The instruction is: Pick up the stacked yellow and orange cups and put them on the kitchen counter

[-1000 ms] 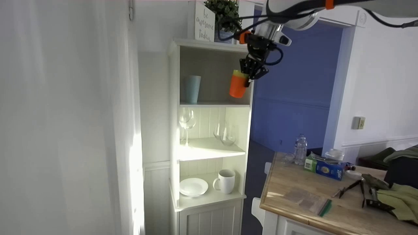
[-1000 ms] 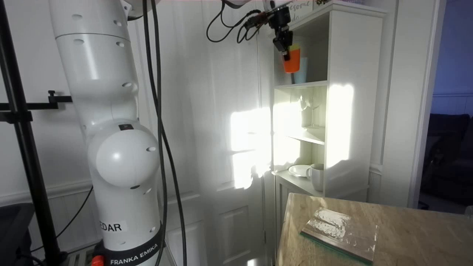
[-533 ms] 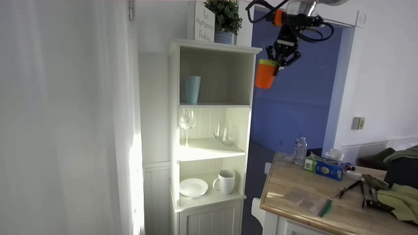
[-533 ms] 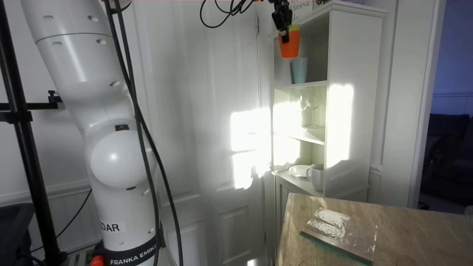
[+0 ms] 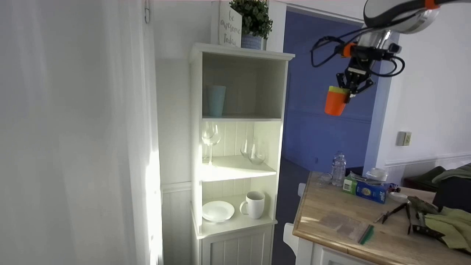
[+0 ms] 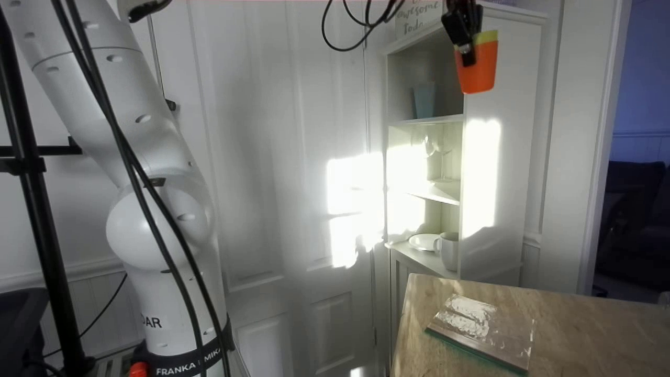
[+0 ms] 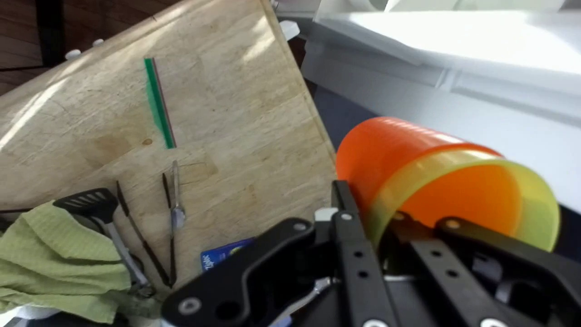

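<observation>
My hand [image 7: 371, 203] clamps the stacked yellow and orange cups [image 5: 335, 103] by one side, tilted in mid-air, perhaps not yet over the wooden bench [image 5: 317, 204]. Carrying step, I judge; next: position, lower, release.

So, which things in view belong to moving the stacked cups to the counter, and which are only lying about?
Belong to the job:
stacked yellow and orange cups
gripper, holding them
wooden kitchen counter

Just lying about:
light blue cup
white mug
white plate
slotted spatula
resealable plastic bag
Ziploc box
plastic water bottle
</observation>
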`<state>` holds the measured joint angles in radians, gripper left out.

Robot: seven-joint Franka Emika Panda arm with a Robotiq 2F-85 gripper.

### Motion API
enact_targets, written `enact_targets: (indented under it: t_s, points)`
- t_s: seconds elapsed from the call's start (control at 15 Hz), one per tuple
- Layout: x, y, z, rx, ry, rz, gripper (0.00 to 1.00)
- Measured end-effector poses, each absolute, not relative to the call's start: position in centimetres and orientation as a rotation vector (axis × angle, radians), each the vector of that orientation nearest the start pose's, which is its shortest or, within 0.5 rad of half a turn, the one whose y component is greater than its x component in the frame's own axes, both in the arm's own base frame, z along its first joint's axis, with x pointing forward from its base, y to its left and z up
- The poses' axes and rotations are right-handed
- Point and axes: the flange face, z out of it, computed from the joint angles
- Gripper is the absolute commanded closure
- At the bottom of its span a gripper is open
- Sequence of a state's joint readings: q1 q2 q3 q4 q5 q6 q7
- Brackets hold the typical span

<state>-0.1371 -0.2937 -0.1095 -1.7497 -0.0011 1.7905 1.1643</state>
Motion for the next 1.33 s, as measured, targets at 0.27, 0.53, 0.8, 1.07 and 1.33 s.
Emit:
enact_targets:
  t_s: [0.27,0.53,0.8,1.07,1.33]
  points:
    - [45.8,-20.3,62.2,-2.146,2.085,-0.484,0.98]
    - [45.8,-24.2,52.7,-2.086,2.187,-0.5,0.98]
    - [46.1,-26.0,44.9,-2.04,2.253,-0.484,0.98]
    - [45.9,-27.6,39.6,-1.983,2.338,-0.478,0.93]
    - [45.8,-28.2,37.8,-1.961,2.378,-0.465,0.93]
